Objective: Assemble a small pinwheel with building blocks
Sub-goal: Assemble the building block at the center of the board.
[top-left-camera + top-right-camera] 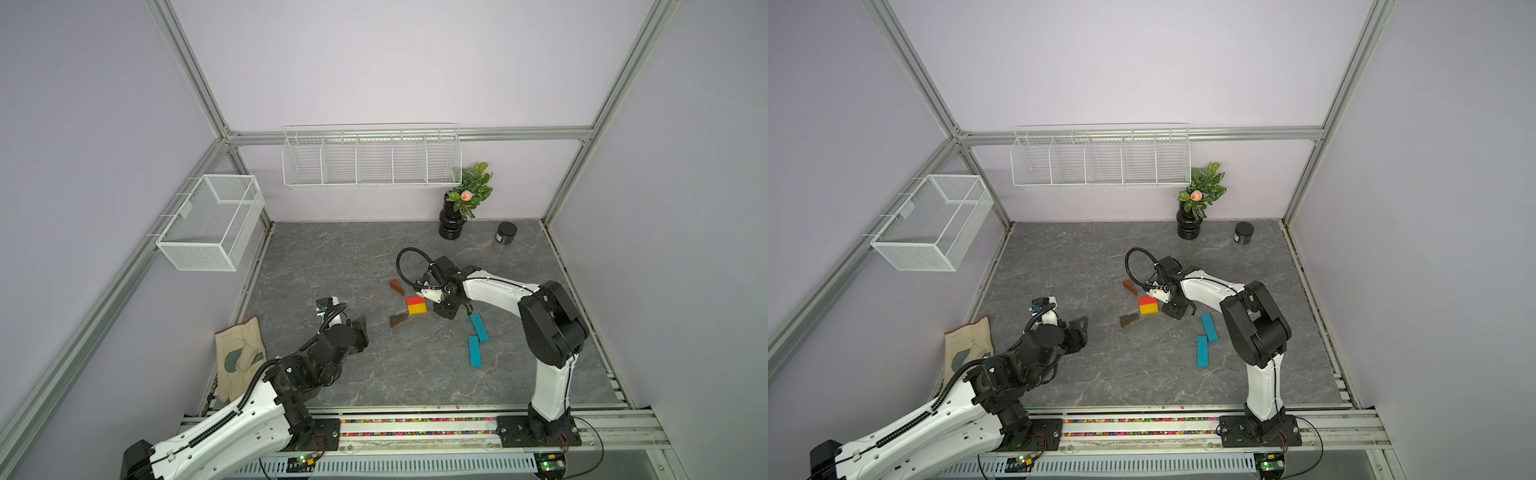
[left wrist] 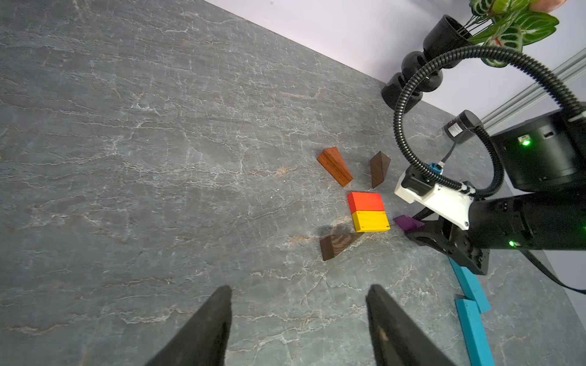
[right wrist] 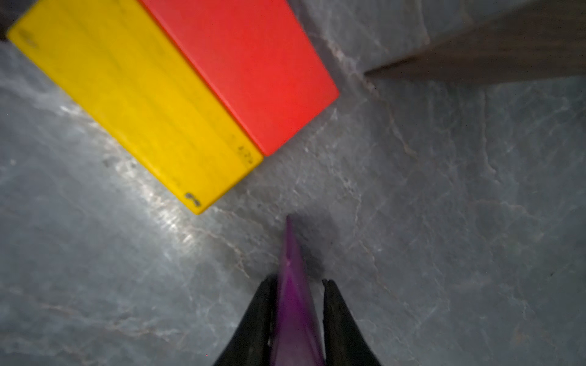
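Right gripper is clamped on the purple wedge. Both black fingers press its flanks, and the thin tip pokes out ahead toward the corner of the yellow block with a clear gap between. Can't tell if the wedge rests on the table or sits just off it; there's shadow right by the tip. Red block and yellow block lie flat, long sides touching, forming one square mid-table in both top views. In the left wrist view the purple wedge is just beside the yellow block, on the right arm's side. A reddish-brown wedge and a dark brown wedge lie on the back-wall side of the red block, apart from it and from each other. The second dark brown wedge lies flat with its thin end at the yellow block's near-left corner, contact unclear. A teal bar and the second teal bar lie flat nearer the right arm's base, ends just beside each other and apart from the square. Left gripper has its jaws spread wide with nothing between them, and hovers over bare table left of the blocks, well apart from them. A black jar and a plant vase stand at the back wall.
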Action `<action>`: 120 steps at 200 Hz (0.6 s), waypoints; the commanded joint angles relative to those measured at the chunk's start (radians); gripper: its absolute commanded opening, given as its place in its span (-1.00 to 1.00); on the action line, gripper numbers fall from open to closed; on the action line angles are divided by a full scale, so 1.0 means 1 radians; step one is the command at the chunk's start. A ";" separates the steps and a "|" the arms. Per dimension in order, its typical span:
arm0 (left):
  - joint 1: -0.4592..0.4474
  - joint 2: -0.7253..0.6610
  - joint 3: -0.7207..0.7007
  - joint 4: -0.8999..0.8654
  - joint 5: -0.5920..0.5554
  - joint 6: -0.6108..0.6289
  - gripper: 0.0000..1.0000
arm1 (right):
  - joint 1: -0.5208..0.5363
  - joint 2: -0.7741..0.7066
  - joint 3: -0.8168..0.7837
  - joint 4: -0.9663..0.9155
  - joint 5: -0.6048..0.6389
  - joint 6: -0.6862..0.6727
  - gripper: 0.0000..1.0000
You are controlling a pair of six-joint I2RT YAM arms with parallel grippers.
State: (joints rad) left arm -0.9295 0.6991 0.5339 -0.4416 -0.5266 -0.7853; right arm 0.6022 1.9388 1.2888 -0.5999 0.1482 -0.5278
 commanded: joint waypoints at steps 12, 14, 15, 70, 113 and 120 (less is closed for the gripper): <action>0.004 -0.018 -0.017 0.011 -0.006 -0.027 0.40 | 0.029 -0.014 -0.048 -0.027 -0.028 0.015 -0.46; 0.003 -0.019 -0.018 0.012 -0.006 -0.028 0.40 | 0.030 -0.013 -0.048 -0.027 -0.030 0.015 -0.46; 0.004 -0.019 -0.018 0.012 -0.006 -0.028 0.40 | 0.031 -0.013 -0.048 -0.027 -0.029 0.015 -0.46; 0.004 -0.034 -0.036 0.016 -0.001 -0.049 0.41 | 0.040 -0.015 -0.056 -0.030 -0.028 0.022 -0.45; 0.004 -0.037 -0.040 0.022 0.002 -0.048 0.41 | 0.039 0.001 -0.038 -0.035 0.007 0.045 -0.04; 0.004 -0.036 -0.040 0.022 0.002 -0.049 0.41 | 0.040 0.007 -0.032 -0.038 0.016 0.052 0.08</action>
State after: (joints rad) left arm -0.9295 0.6712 0.5022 -0.4301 -0.5224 -0.8112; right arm 0.6331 1.9240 1.2701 -0.5949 0.1619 -0.4992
